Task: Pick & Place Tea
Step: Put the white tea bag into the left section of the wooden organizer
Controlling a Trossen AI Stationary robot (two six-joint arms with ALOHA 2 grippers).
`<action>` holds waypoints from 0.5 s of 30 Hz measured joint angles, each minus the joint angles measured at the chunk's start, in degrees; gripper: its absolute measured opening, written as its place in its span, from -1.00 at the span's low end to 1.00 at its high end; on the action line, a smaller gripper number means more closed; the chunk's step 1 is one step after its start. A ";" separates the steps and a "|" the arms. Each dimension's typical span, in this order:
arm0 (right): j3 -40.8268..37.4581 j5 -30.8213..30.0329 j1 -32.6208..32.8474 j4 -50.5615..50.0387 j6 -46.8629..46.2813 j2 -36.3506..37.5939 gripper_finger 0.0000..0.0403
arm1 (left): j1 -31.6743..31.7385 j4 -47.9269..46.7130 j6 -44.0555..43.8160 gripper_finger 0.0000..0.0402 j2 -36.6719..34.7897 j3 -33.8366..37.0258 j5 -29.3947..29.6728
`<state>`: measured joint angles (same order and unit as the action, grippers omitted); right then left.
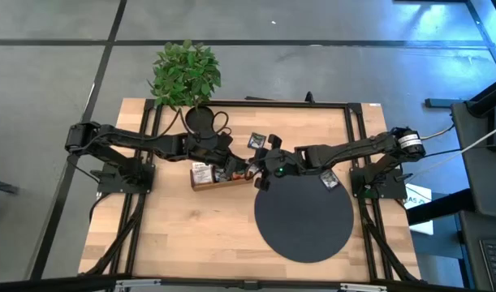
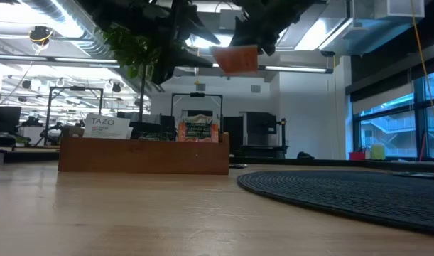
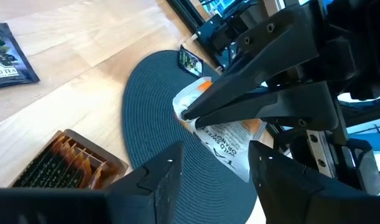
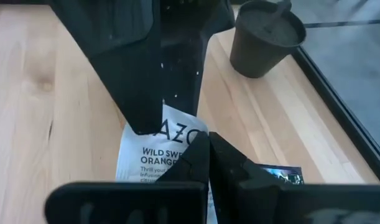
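Note:
A white sachet with orange print (image 4: 143, 163) hangs in the air between the two grippers, also seen as the sachet (image 2: 238, 60) high in the low view. My right gripper (image 4: 208, 142) is shut on it. My left gripper (image 3: 216, 154) faces it, open, its two fingers on either side of the sachet's lower end (image 3: 233, 146); whether they touch it I cannot tell. The wooden tray (image 1: 219, 182) with upright sachets (image 2: 197, 131) stands on the table just below and beside them. My right gripper pinches the sachet's edge (image 4: 177, 144) between its two shut fingers (image 3: 196, 112). The fingers slant down from the table's right side. The sachet is lifted clear of tray and mat and hangs tilted below the fingertips.
The black round mat (image 1: 304, 219) lies right of the tray, with one sachet (image 1: 329, 180) on its far right part. A dark blue sachet (image 3: 6, 56) lies on the wood. A potted plant (image 1: 187, 73) in a dark pot (image 4: 264, 37) stands at the far edge.

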<state>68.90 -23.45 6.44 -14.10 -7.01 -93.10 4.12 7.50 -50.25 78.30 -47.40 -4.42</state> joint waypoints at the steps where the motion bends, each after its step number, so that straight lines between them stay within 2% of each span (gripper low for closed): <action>1: 0.00 -0.06 0.00 0.34 -0.02 0.00 -0.98 | 0.00 0.00 -0.01 -0.13 0.06 0.00 0.00; 8: 0.00 -0.03 0.04 2.05 -0.02 0.00 -0.98 | 0.11 -0.10 0.03 -0.34 0.39 0.00 -0.05; 15: 0.00 0.01 0.04 2.35 -0.03 0.00 -0.98 | 0.11 -0.72 1.88 -0.66 0.39 0.00 -1.73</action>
<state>68.90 -23.44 6.48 -11.75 -7.03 -93.10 4.23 6.77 -48.37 78.70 -47.40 -6.15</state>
